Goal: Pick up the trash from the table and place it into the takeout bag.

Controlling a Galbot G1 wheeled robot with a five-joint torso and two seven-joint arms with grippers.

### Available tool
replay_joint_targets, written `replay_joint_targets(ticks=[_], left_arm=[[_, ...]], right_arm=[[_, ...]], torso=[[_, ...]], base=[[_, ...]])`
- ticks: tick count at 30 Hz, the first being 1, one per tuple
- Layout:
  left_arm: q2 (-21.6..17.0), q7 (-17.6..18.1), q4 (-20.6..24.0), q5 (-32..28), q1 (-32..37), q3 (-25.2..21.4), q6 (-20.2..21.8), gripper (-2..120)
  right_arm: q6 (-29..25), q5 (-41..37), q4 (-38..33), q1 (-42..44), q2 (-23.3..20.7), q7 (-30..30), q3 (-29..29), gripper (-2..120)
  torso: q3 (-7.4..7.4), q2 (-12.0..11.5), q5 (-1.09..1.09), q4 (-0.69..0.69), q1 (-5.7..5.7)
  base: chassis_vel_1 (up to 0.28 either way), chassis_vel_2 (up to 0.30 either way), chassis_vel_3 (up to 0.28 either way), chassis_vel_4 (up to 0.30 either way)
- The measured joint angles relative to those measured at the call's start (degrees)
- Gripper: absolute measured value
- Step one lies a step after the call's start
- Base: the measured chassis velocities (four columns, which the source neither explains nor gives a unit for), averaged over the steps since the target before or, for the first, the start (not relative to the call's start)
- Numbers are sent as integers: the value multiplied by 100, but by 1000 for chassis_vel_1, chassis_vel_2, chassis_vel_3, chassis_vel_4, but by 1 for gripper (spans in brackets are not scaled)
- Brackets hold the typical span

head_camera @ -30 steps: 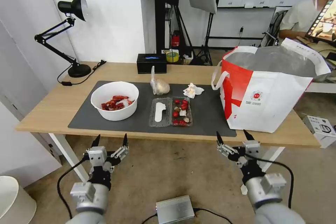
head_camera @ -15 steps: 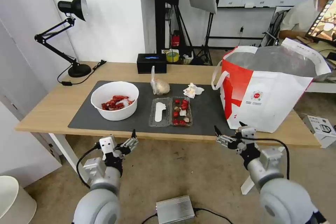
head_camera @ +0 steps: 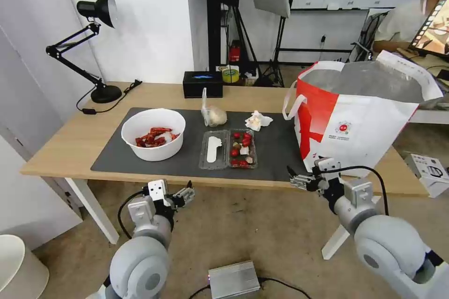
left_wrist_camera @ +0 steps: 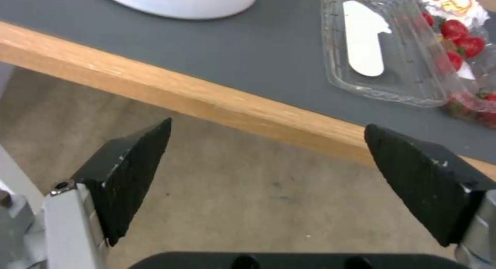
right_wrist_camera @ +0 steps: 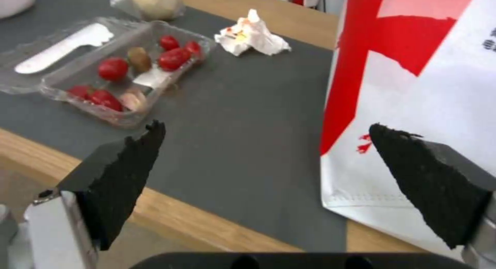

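Note:
On the dark mat [head_camera: 276,149] of the table [head_camera: 79,138] stand a white bowl [head_camera: 153,140] with red scraps, a clear hinged tray [head_camera: 228,149] with red bits, a knotted clear bag [head_camera: 213,114] and a crumpled tissue [head_camera: 257,120]. The takeout bag [head_camera: 360,121] stands open at the mat's right end. My left gripper [head_camera: 186,192] is open just in front of the table's front edge, before the tray [left_wrist_camera: 382,59]. My right gripper [head_camera: 295,178] is open at the edge, beside the takeout bag [right_wrist_camera: 429,79], facing the tray [right_wrist_camera: 129,75] and tissue [right_wrist_camera: 252,34].
A black desk lamp [head_camera: 96,46] stands at the table's back left and a black tissue box [head_camera: 202,84] at the back. On the floor lie a silver box [head_camera: 234,279], a white carton [head_camera: 428,173] at right and a white bin [head_camera: 18,266] at left.
The left gripper has moved right and down, the right one slightly forward, both still near the table's front edge. Both stay open. Nothing on the table has moved.

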State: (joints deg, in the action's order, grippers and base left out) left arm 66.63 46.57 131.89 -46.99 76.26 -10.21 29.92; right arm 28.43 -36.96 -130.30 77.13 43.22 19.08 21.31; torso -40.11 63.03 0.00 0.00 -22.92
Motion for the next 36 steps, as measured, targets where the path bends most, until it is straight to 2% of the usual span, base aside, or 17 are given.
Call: replay_joint_targets(ticks=[1, 5, 6, 9, 16, 21, 25, 26, 36], left_arm=[[0, 0, 0, 0, 0, 0, 0, 100], [-7, 124, 143, -857, -158, -50, -346, 100], [-7, 124, 143, -857, -158, -50, -346, 100], [-11, 205, 235, -1437, -260, -89, -583, 100], [-10, 225, 250, -1561, -279, -99, -637, 100], [1, 279, 288, -1907, -338, -127, -711, 100], [59, 377, 386, -2748, -477, -222, -903, 100], [59, 377, 386, -2748, -477, -222, -903, 100], [170, 562, 574, -4383, -744, -403, -1280, 100]], right_arm=[[0, 0, 0, 0, 0, 0, 0, 100], [-55, 5, 0, 13, 22, -31, -3, 100], [-55, 5, 0, 13, 22, -31, -3, 100], [-78, 13, 4, 14, 47, -36, -15, 100], [-98, 27, 18, 26, 69, -34, -31, 100], [-106, 37, 20, 26, 88, -35, -55, 100], [-133, 44, 21, 24, 115, -47, -71, 100], [-133, 44, 21, 24, 115, -47, -71, 100], [-144, 51, 50, 15, 138, -52, -94, 100]], torso=[[0, 0, 0, 0, 0], [0, 0, 1, 0, 0], [0, 0, 1, 0, 0], [0, 0, 1, 0, 0], [0, 0, 0, 0, 0], [0, 0, 1, 0, 0], [0, 0, 1, 0, 0], [0, 0, 1, 0, 0], [0, 0, 1, 0, 0]], base=[[0, 0, 0, 0], [0, 0, 0, 0], [0, 0, 0, 0], [0, 0, 0, 0], [0, 0, 0, 0], [0, 0, 0, 0], [0, 0, 0, 0], [0, 0, 0, 0], [0, 0, 0, 0]])
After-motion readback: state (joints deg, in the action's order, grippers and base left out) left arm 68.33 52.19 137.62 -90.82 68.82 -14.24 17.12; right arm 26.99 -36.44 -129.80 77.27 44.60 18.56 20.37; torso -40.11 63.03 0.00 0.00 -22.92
